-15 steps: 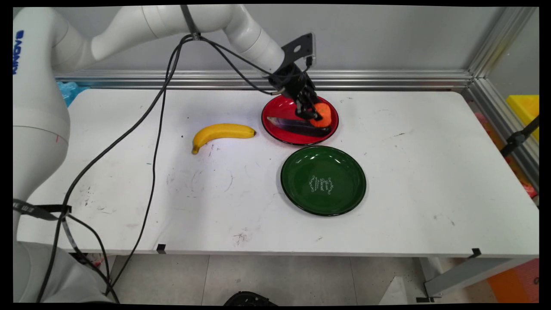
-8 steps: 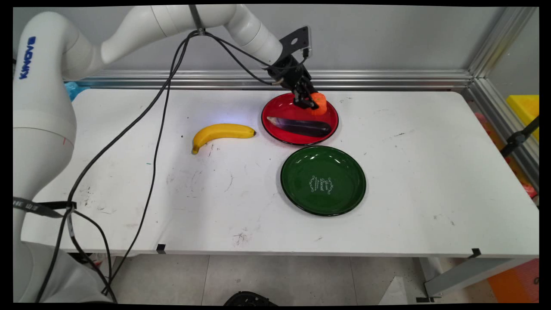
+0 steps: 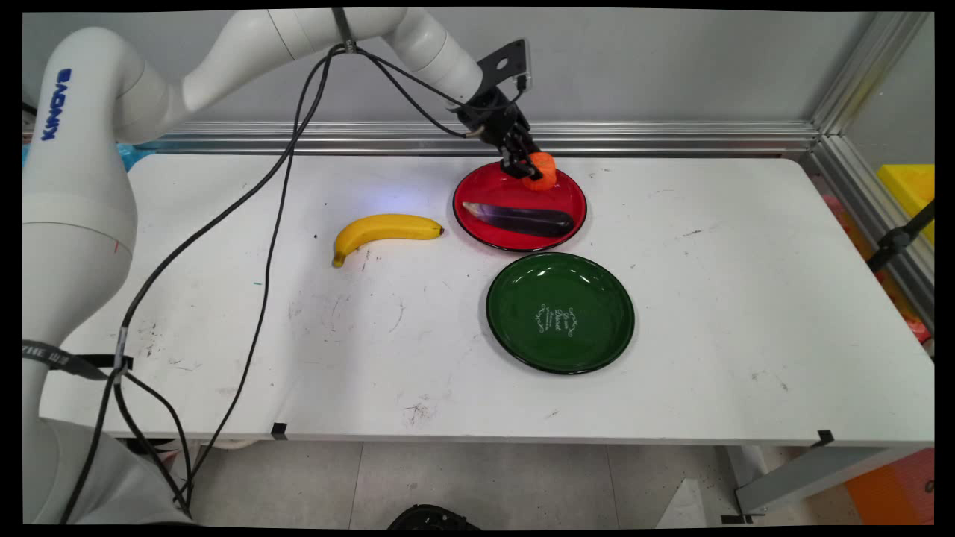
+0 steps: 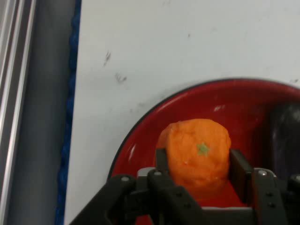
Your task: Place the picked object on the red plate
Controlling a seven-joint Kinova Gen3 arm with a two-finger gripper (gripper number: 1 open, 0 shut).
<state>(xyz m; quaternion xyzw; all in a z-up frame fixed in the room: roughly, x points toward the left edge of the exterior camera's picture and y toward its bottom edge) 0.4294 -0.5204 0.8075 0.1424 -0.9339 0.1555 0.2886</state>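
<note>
Gripper [image 3: 528,170]: clamped on an orange [image 3: 540,171], held above the red plate's [image 3: 492,179] far rim, upper centre of frame. On that plate: a dark eggplant [image 3: 518,218]. Below: green plate [image 3: 559,312]. Left: banana [image 3: 382,230]. Hand view cuts off the eggplant at right.

Red plate [image 4: 140,140] and eggplant [image 4: 286,136] cut off in hand view.

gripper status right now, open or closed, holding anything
Gripper: closed on the orange, held just above the red plate.
</note>
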